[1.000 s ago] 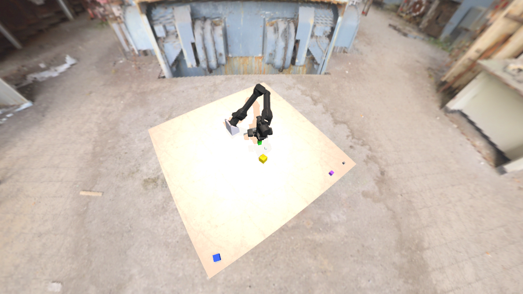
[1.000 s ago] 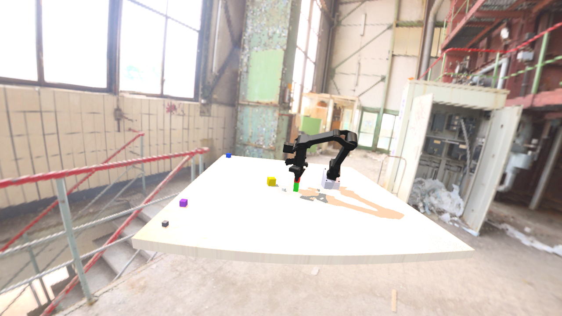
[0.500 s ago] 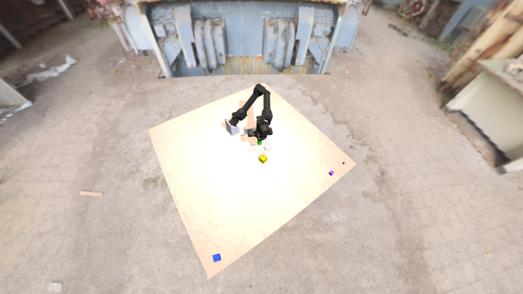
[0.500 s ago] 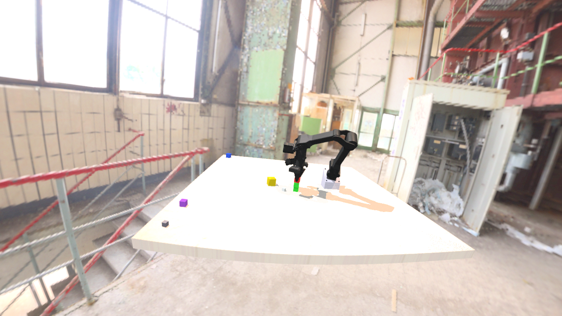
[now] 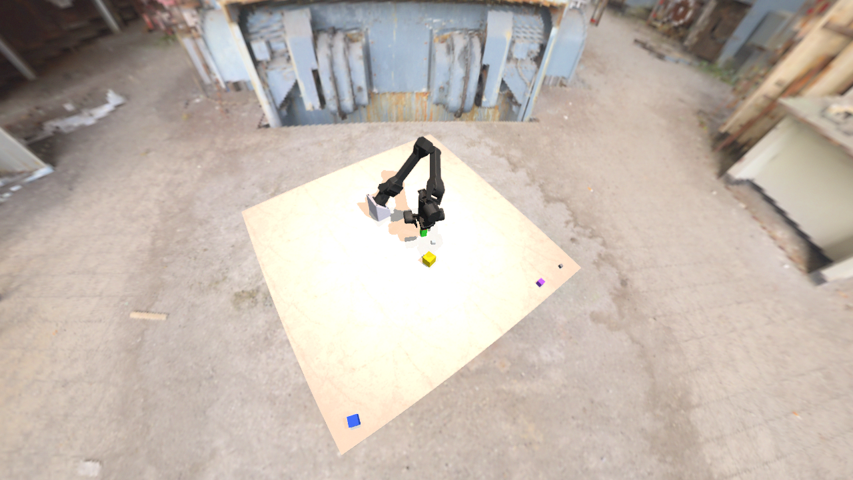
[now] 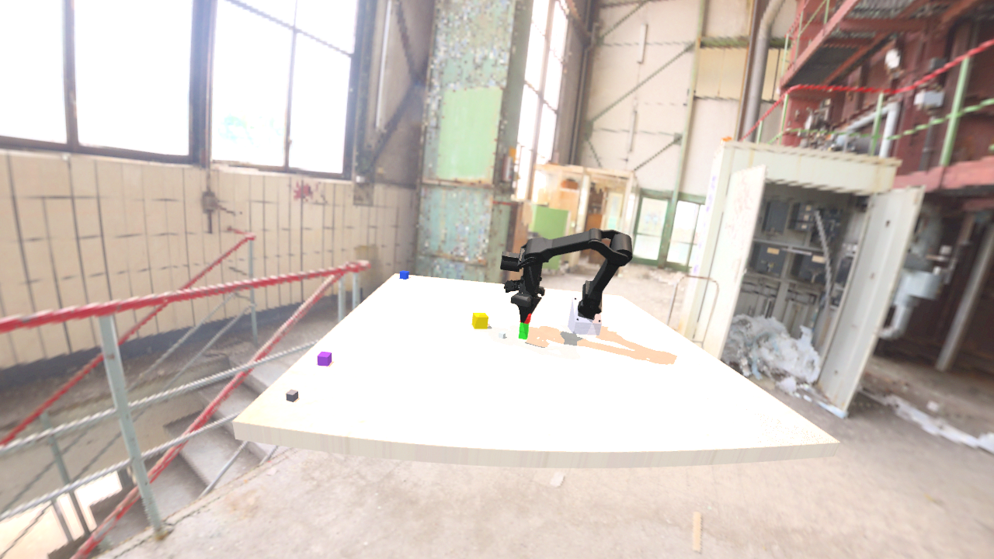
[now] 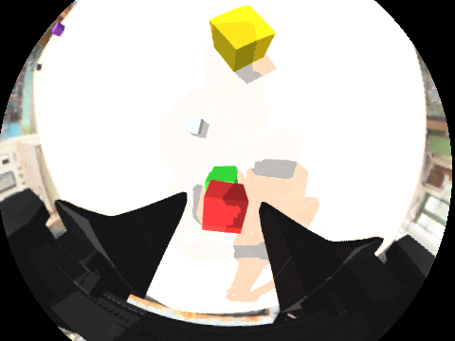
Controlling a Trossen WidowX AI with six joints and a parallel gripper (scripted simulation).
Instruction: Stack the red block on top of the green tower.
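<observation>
green tower (image 7: 222, 173): mostly hidden under red block (image 7: 224, 206) | top view: pincer (image 5: 424, 227) covers block
</observation>
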